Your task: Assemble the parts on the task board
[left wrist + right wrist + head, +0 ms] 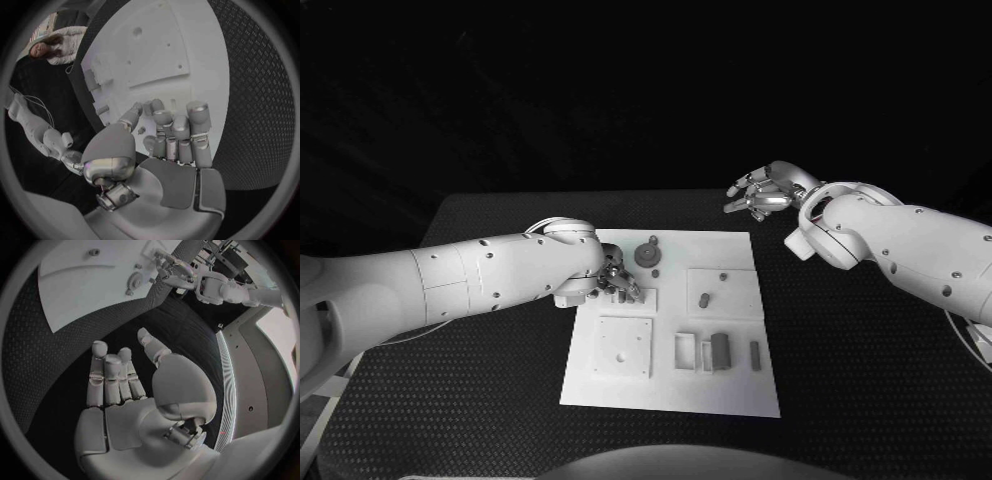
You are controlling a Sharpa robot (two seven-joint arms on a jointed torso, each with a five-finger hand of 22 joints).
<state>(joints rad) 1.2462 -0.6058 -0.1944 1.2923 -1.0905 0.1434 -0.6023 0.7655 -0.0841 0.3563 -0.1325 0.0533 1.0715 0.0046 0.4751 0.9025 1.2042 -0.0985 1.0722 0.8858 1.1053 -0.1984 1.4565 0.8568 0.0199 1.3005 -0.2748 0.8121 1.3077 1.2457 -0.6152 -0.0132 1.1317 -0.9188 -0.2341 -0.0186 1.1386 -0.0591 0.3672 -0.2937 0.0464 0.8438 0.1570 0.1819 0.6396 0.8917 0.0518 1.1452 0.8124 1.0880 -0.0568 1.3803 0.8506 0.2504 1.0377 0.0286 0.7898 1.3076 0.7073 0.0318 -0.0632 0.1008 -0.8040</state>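
The white task board [733, 385] lies in the middle of the black table. On it are grey parts: a round piece [648, 255], a small piece [705, 297], a block [718, 349] and a thin bar [754, 353]. My left hand [615, 282] is low over the board's far left part, beside the round piece. In the left wrist view its fingers [178, 135] are curled, side by side, with a small grey part seen between thumb and fingertips. My right hand [762, 192] hangs above the table beyond the board's far right corner; its fingers [112, 377] are stretched out and its palm is bare.
A raised square plate [623, 346] and a rectangular frame [685, 350] sit on the board's near half. Black textured table [877, 400] surrounds the board. In the right wrist view the board [81, 290] and the round piece [134, 280] lie ahead of the right hand.
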